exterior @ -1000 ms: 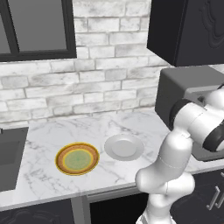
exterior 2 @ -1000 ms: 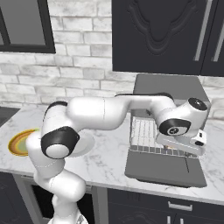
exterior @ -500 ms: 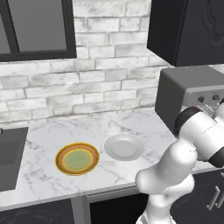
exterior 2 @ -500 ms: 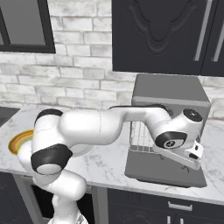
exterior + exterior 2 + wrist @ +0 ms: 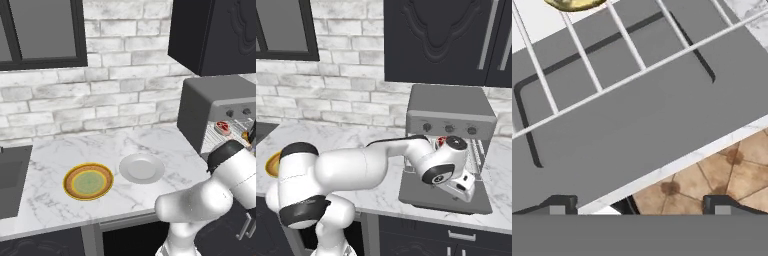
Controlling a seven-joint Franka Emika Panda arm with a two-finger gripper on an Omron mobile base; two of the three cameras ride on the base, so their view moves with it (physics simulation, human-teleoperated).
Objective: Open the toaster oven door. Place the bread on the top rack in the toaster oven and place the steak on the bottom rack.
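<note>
Taking the toaster oven (image 5: 450,109) as landmark: well to its left on the marble table (image 5: 120,192) lie an orange-rimmed plate (image 5: 88,181) and, nearer the oven, a white plate (image 5: 142,168), both bare. The toaster oven door (image 5: 421,192) lies dropped flat in front of the oven. Inside, the steak (image 5: 223,127) sits on a wire rack, and the bread (image 5: 574,4) lies on a rack above the door. The pincer (image 5: 637,205) hangs over the door's outer edge, jaws wide, holding nothing. Both foods seem placed; judging so, the next move is simply lifting the arm away from the door.
</note>
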